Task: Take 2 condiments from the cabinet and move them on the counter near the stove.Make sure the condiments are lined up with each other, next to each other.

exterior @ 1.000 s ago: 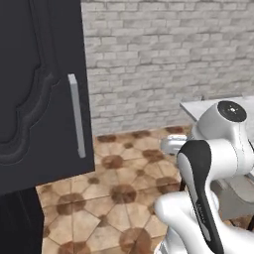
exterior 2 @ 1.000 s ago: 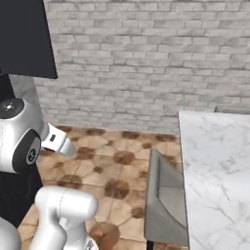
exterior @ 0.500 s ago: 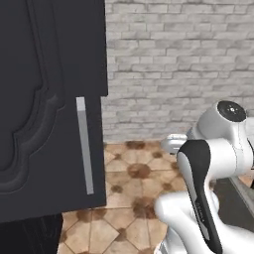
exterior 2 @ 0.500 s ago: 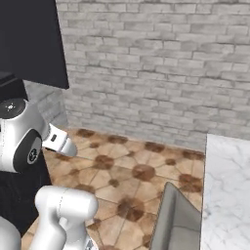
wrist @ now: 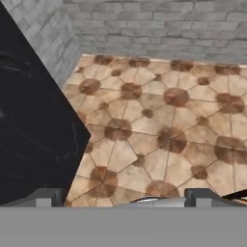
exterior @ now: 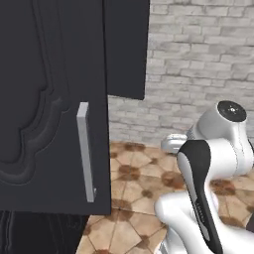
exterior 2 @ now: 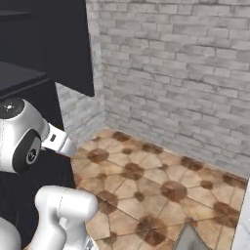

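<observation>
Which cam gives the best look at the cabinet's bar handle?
Left base view: the grey bar handle stands upright and unobstructed on the closed black cabinet door, full length visible. Right base view catches dark cabinet surfaces at left, no handle. Hand view has a black panel at left, no handle either.

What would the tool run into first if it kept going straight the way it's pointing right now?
Probably the tiled floor: the hand view looks down onto it between the open tool's tips. The black cabinet base lies off to one side; depth is unclear.
</observation>
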Tool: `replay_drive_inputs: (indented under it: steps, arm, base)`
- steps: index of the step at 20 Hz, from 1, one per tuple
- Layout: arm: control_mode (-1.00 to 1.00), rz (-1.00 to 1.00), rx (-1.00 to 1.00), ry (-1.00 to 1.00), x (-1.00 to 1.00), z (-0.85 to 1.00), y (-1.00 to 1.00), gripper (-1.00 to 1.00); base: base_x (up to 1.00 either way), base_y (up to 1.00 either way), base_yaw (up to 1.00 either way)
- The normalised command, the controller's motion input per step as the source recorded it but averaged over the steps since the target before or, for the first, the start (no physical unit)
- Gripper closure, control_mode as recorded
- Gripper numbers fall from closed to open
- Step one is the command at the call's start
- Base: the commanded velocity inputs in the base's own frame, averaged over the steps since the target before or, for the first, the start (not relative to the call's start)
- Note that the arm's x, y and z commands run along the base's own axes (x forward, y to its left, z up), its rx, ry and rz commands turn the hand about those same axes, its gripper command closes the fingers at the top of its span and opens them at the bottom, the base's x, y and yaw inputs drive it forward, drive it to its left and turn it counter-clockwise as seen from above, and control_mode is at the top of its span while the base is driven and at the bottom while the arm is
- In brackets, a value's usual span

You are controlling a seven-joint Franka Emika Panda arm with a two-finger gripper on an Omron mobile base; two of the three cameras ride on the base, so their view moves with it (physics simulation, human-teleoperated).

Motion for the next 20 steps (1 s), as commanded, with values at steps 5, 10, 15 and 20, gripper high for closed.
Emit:
replay_drive_inputs:
  steps: [5, 10, 15, 20]
  arm:
    - [1.0, 0.0, 0.0, 0.0, 0.0, 0.0, 0.0, -1.0]
    - [1.0, 0.0, 0.0, 0.0, 0.0, 0.0, 0.0, -1.0]
    - [1.0, 0.0, 0.0, 0.0, 0.0, 0.0, 0.0, -1.0]
    - [1.0, 0.0, 0.0, 0.0, 0.0, 0.0, 0.0, -1.0]
  base:
    - [0.71, -0.02, 0.49]
    - [0.59, -0.01, 0.49]
    - [0.39, 0.01, 0.55]
    - [0.53, 0.02, 0.55]
